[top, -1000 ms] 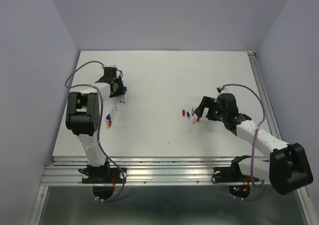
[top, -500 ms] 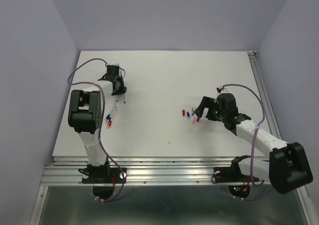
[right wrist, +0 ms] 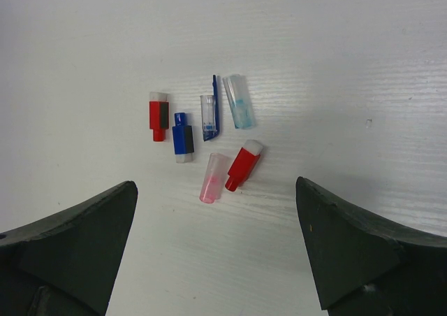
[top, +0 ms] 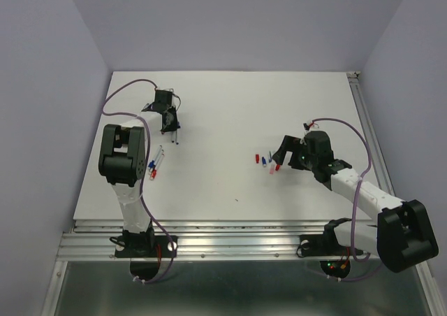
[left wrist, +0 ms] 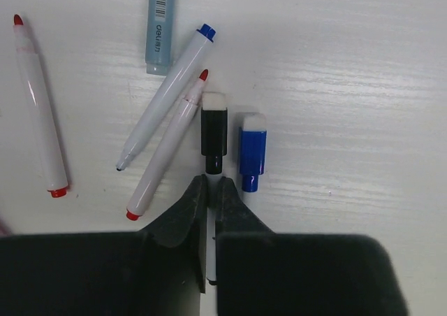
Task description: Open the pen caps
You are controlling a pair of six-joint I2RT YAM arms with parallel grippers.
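In the left wrist view my left gripper (left wrist: 213,183) is shut on the white barrel of a pen, just below its black cap (left wrist: 214,131). A dark blue cap (left wrist: 253,152) on another pen lies right beside that cap. In the top view this gripper (top: 168,120) sits at the table's far left. My right gripper (right wrist: 215,184) stands open above a cluster of loose pen caps: two red (right wrist: 158,115) (right wrist: 243,166), a dark blue (right wrist: 183,138), a light blue (right wrist: 239,101), a clear pink (right wrist: 212,178) and a clear one with a blue clip (right wrist: 209,118).
Uncapped pens lie left of the held pen: a red-tipped one (left wrist: 38,106), a blue-tipped one (left wrist: 164,99), another red one (left wrist: 167,148) and a light blue barrel (left wrist: 159,22). More pens (top: 155,163) lie by the left arm. A metal rail (top: 209,242) runs along the near edge.
My left gripper has closed on the black-capped pen while shifting slightly toward the middle of the table. The right arm has not moved.
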